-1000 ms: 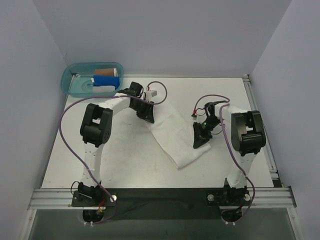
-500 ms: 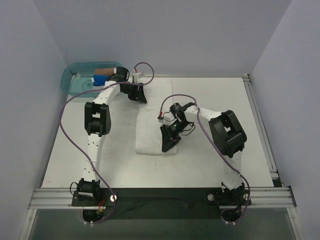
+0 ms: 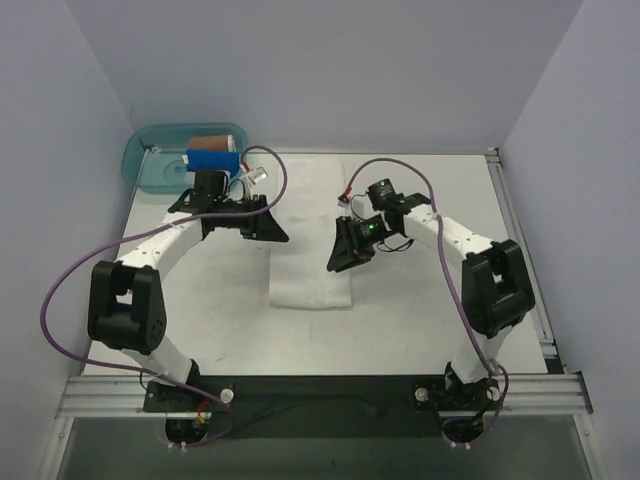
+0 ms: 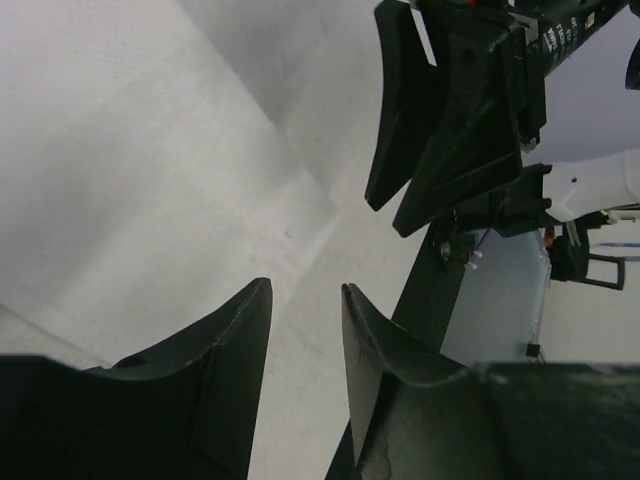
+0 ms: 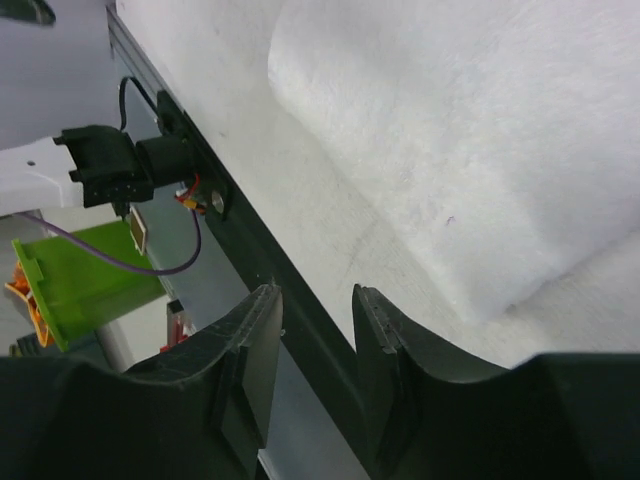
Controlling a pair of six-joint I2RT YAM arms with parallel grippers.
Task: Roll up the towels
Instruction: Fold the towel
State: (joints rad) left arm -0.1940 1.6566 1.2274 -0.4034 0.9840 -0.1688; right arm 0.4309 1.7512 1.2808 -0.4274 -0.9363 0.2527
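One of the white towels (image 3: pixel 311 255) lies flat as a long strip down the middle of the table, running from the far edge to its near end. My left gripper (image 3: pixel 278 234) hovers at its left edge, open, with nothing between the fingers. My right gripper (image 3: pixel 336 264) hangs over the strip's right edge, open and empty too. In the left wrist view the towel (image 4: pixel 120 170) spreads under my left gripper (image 4: pixel 305 292), with the right gripper (image 4: pixel 400 195) opposite. In the right wrist view the towel's folded edge (image 5: pixel 470 130) lies beyond my right gripper (image 5: pixel 316 296).
A teal bin (image 3: pixel 148 172) stands at the far left corner, holding a blue towel (image 3: pixel 212 161) and a brown one (image 3: pixel 215 142). A metal rail (image 3: pixel 320 392) runs along the near edge. Walls close in the left, right and back.
The towel went from a slanted drape held between both grippers to a straight flat strip. Both grippers opened and let it go; the left drew back from the far end, the right rose.
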